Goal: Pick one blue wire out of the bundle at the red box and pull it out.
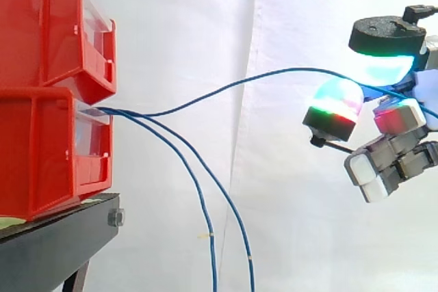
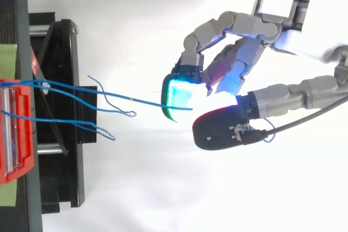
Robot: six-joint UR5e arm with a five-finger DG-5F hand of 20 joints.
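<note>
The clear label strip on the lower red bin is seen edge-on, so any print on it cannot be made out; a piece of green tape on the black stand looks plain. A second red bin is stacked on top. Three blue wires leave the lower bin's front. The pulled blue wire arcs rightward, well clear of the bins, into the hand, whose fingers are curled, pinching it between a glowing cyan fingertip and the thumb. The other two blue wires droop loosely down in front of the white curtain.
</note>
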